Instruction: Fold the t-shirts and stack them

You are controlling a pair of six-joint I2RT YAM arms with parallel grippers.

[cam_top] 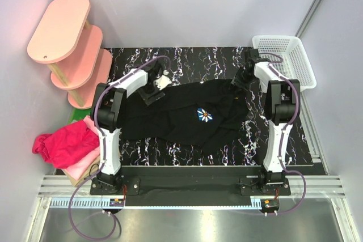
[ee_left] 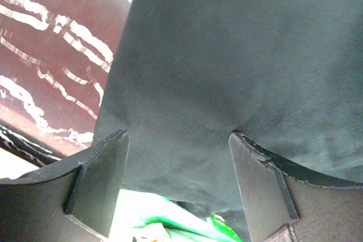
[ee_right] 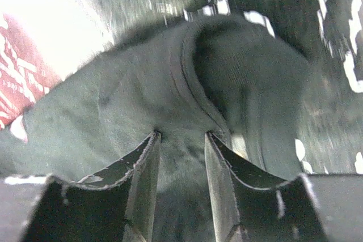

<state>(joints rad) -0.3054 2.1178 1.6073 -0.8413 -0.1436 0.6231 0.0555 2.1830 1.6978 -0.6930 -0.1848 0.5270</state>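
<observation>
The black t-shirt (cam_top: pixel 181 111) lies spread and rumpled across the marble table, its white daisy print (cam_top: pixel 205 115) facing up. My left gripper (cam_top: pixel 152 93) is at the shirt's far left corner. In the left wrist view it (ee_left: pixel 178 137) is wide open, with its fingertips (ee_left: pixel 235 135) touching the black cloth (ee_left: pixel 227 55). My right gripper (cam_top: pixel 239 79) is at the shirt's far right corner. In the right wrist view its jaws (ee_right: pixel 181 136) are drawn close, with a fold of the shirt (ee_right: pixel 113 111) pinched between them near the collar. A magenta tee (cam_top: pixel 62 143) and a pink one (cam_top: pixel 86 160) are heaped left of the table.
A white basket (cam_top: pixel 282 39) stands at the far right corner. A pink tiered shelf (cam_top: pixel 62 26) stands at the far left. A green packet (ee_left: pixel 170 219) shows under the shirt's edge in the left wrist view, and also beside the table (cam_top: pixel 74 116).
</observation>
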